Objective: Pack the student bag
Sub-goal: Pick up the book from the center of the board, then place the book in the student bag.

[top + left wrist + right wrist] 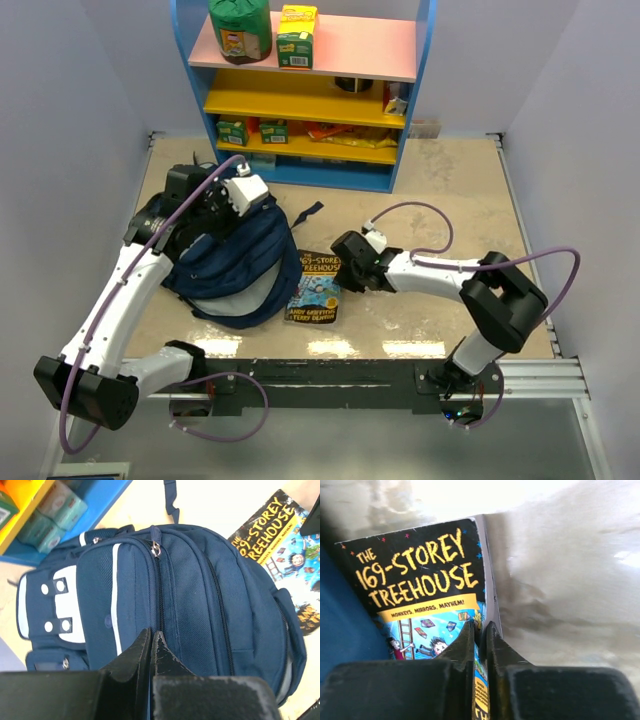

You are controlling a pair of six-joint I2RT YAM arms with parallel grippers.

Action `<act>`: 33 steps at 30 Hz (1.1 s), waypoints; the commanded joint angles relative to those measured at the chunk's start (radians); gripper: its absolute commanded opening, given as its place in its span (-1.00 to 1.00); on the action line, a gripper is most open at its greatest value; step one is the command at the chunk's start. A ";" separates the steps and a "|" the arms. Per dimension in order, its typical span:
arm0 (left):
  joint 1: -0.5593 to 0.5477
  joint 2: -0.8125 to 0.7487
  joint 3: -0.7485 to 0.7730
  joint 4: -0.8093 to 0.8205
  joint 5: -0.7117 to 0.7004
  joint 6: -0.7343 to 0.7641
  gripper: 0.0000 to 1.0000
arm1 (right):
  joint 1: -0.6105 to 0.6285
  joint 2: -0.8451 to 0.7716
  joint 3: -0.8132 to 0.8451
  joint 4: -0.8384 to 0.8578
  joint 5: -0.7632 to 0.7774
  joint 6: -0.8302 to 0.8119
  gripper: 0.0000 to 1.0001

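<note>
Left fingers [151, 639] fill the bottom of their wrist view, black and pressed together tip to tip, pinching the fabric of the bag's front. Right fingers [472, 637] are drawn almost together on the right edge of the book [420, 570], whose cover shows in the slit between them. That book, a black, yellow and blue paperback titled "The 169-Storey Treehouse", lies face up on the tabletop [570, 580] with its left side against the bag. From above, the bag lies on the left half of the tabletop, just in front of the shelf [330, 176], front pockets up, navy with white patches and thin light stripes; the left arm [120, 290] bends over its upper left part. Its main compartment is unzipped and gapes open, one silver pull [156, 548] sitting at the top of the front pocket, and a dark strap [171, 500] trails out toward the shelf. A green tub [240, 28] and a green and yellow carton [296, 35] stand on the shelf's pink top board.
</note>
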 commanded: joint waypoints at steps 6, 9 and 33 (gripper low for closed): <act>0.009 -0.010 0.067 0.032 -0.010 -0.008 -0.99 | 0.008 -0.050 -0.202 0.125 -0.080 0.010 -1.00; 0.009 -0.004 0.075 0.039 -0.013 -0.028 -1.00 | 0.010 -0.139 -0.197 0.121 -0.070 -0.017 -1.00; 0.009 0.049 0.293 0.151 -0.156 -0.281 -1.00 | -0.131 -0.577 -0.028 0.271 -0.389 -0.109 -1.00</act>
